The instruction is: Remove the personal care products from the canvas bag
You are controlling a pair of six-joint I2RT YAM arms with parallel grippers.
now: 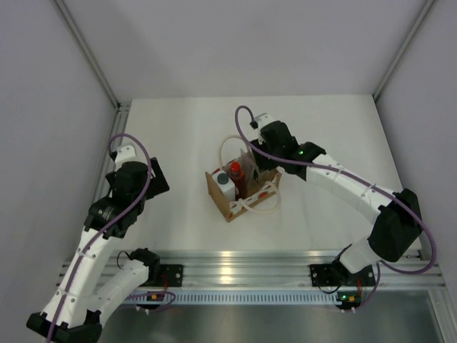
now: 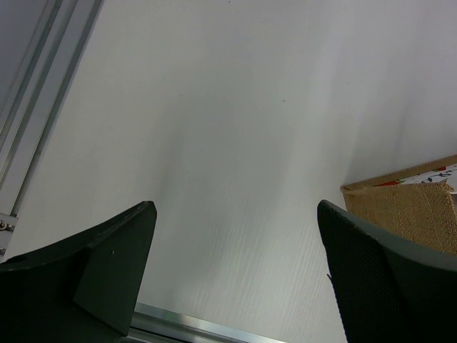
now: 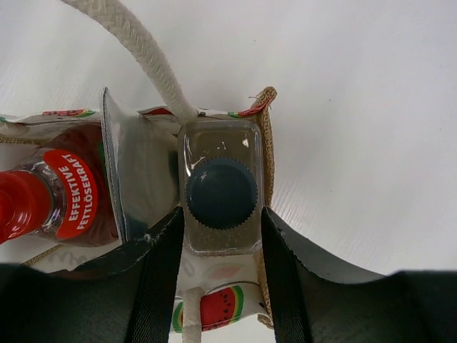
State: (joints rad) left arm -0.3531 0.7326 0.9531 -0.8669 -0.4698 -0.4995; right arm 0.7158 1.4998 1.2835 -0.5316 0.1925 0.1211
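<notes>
The canvas bag (image 1: 250, 201) stands mid-table with its white rope handles (image 3: 136, 50) loose. In it are a red bottle (image 1: 235, 171), a white bottle with a grey cap (image 1: 223, 180) and a clear bottle with a dark cap (image 3: 221, 193). My right gripper (image 3: 220, 236) reaches into the bag's far corner, and its fingers press both sides of the clear bottle, which is still low in the bag. The red bottle (image 3: 43, 204) is just left of it. I cannot make out the white squeeze tube. My left gripper (image 2: 235, 214) is open and empty over bare table, left of the bag (image 2: 418, 207).
A metal rail (image 1: 235, 261) runs along the table's near edge. Grey walls close in the table on the left, right and back. The bag's jute wall (image 3: 266, 136) lies right against the right finger.
</notes>
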